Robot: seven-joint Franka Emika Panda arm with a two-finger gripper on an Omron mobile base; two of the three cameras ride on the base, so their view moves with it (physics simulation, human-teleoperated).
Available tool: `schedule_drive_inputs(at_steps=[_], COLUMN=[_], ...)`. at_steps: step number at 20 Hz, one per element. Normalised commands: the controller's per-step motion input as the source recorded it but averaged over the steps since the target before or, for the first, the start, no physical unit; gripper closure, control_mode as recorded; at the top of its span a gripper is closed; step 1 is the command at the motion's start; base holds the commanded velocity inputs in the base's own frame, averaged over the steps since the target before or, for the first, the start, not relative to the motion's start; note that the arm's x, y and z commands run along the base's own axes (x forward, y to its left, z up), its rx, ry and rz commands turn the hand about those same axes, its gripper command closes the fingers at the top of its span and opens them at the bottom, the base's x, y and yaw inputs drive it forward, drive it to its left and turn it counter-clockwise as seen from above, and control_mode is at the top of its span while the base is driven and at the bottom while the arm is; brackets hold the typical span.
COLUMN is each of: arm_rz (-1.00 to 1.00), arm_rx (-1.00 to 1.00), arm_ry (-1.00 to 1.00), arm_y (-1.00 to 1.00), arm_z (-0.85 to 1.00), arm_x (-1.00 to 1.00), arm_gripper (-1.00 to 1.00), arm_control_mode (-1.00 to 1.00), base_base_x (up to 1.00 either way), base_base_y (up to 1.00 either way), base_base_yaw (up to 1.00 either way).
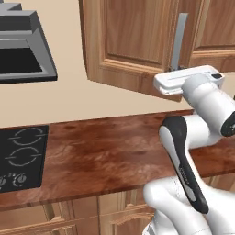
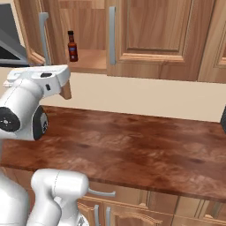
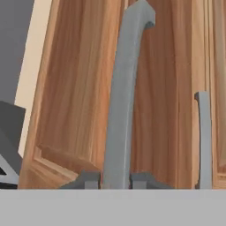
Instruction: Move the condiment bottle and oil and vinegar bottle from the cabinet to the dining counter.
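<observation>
The cabinet hangs on the wall with its left door swung open. On the inner shelf stands the condiment bottle, slim and dark red with a black cap. My gripper is shut on the lower end of that door's long grey handle, which runs up between the two fingertips. From the left base view, the white hand sits just under the handle. The oil and vinegar bottle is hidden. The dining counter is out of view.
Below the cabinet runs a reddish-brown counter with a black stovetop at its left end and a grey range hood above that. The neighbouring shut door carries its own grey handle. Drawer fronts lie under the counter.
</observation>
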Motion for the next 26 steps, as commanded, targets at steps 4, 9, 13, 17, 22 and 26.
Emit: schedule_drive_inputs(at_steps=[4, 9, 13, 17, 22, 26], arm_rz=[0.01, 0.00, 0.00, 0.00, 0.00, 0.05], arm_rx=[0.07, 0.22, 0.39, 0.39, 0.37, 0.22], arm_ry=[0.00, 0.00, 0.10, 0.25, 0.22, 0.16], arm_y=[0.10, -0.33, -0.63, -0.78, -0.72, -0.28], arm_z=[-0.09, 0.03, 0.28, 0.24, -0.11, -0.45], arm_x=[-0.67, -0.64, -0.59, -0.32, -0.12, 0.14], arm_gripper=[-1.00, -1.00, -1.00, -1.00, -1.00, -1.00], arm_control_mode=[-1.00, -1.00, -1.00, -1.00, -1.00, -1.00], base_base_x=[0.00, 0.00, 0.00, 0.00, 0.00, 0.00], base_base_y=[0.00, 0.00, 0.00, 0.00, 0.00, 0.00], base_base_yaw=[0.00, 0.00, 0.00, 0.00, 0.00, 0.00])
